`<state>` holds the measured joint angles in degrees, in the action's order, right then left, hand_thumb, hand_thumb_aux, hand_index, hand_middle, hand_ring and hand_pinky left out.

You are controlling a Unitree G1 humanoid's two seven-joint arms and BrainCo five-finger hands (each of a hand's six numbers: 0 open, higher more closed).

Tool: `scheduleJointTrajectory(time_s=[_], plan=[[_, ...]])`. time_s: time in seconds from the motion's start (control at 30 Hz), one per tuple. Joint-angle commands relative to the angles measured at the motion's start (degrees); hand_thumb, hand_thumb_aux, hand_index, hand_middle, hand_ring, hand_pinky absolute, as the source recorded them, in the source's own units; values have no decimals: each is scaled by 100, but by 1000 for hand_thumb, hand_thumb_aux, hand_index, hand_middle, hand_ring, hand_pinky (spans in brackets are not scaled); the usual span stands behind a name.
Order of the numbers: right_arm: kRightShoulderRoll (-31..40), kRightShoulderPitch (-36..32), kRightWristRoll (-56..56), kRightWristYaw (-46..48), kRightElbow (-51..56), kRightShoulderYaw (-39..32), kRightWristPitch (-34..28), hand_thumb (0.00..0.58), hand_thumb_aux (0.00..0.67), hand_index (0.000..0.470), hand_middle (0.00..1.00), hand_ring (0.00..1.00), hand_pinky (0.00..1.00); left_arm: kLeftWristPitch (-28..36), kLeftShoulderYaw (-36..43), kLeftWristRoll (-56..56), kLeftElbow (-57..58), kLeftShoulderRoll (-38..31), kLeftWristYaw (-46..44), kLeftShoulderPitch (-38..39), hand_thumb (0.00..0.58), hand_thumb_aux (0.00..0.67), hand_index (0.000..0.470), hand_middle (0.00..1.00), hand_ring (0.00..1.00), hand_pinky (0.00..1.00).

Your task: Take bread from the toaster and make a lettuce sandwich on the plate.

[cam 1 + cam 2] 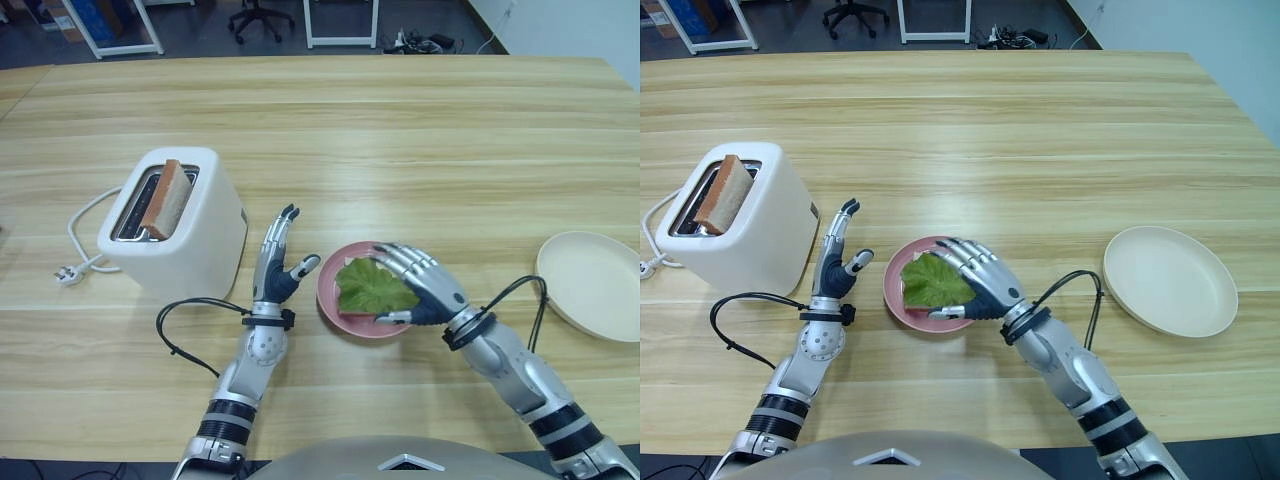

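One slice (165, 198) stands on edge in the toaster (205, 240) at left, its long axis running near to far along the slot. I judge the lettuce (368, 285) step is in hand: the leaf lies on the plate (328, 300) under my right hand (430, 285); whether that hand pinches it I cannot tell. My left hand (275, 270), spread, stands between toaster and plate. Next: lift the slice straight up.
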<state>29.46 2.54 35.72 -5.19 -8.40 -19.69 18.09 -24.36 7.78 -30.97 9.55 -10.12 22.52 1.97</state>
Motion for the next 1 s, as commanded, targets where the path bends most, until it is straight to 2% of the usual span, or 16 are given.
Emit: scheduleJointTrajectory(time_s=[0.03,0.1,0.17,0.33,0.47,0.73,0.77,0.8,0.83,0.97,1.0], plan=[[-155,140,-1591,189,-346,1151,-77,0,0,0,0,0,0,317,-334,-853,-1831,-225,101,381,0,0,0,0,0,0],[-393,209,-2231,178,-361,1542,-157,0,0,0,0,0,0,586,-782,-1286,-2829,-378,31,435,0,0,0,0,0,0],[-619,297,-2690,221,-316,1766,-246,0,0,0,0,0,0,1251,-1416,-1732,-3434,-700,-418,411,0,0,0,0,0,0],[-940,397,-2937,358,-139,1857,-286,0,0,0,0,0,0,2398,-2548,-2002,-3145,-1295,-907,421,0,0,0,0,0,0],[-1060,429,-2876,432,-57,1886,-262,0,0,0,0,0,0,3037,-2648,-2058,-2363,-1525,-1205,376,0,0,0,0,0,0],[-1152,424,-2702,537,50,1895,-221,0,0,0,0,0,0,3461,-2321,-1854,-1635,-1656,-1313,232,0,0,0,0,0,0],[-1152,425,-2687,548,62,1900,-218,0,0,0,0,0,0,3423,-2289,-1772,-1639,-1657,-1325,244,112,68,48,0,0,0],[-1152,424,-2680,558,74,1907,-214,0,0,0,0,0,0,3381,-2268,-1704,-1664,-1642,-1308,252,443,344,241,157,157,157],[-1153,423,-2670,565,86,1913,-211,0,0,0,0,0,0,3323,-2263,-1633,-1712,-1617,-1240,253,580,670,470,1000,1000,1000],[-1177,407,-2593,574,163,1904,-195,0,0,0,0,0,0,2954,-2302,-1595,-1998,-1619,-618,241,580,670,470,1000,1000,1000],[-1183,396,-2570,572,195,1896,-188,0,0,0,0,0,0,2946,-2273,-1898,-2063,-1672,-261,228,580,670,470,1000,1000,1000]])
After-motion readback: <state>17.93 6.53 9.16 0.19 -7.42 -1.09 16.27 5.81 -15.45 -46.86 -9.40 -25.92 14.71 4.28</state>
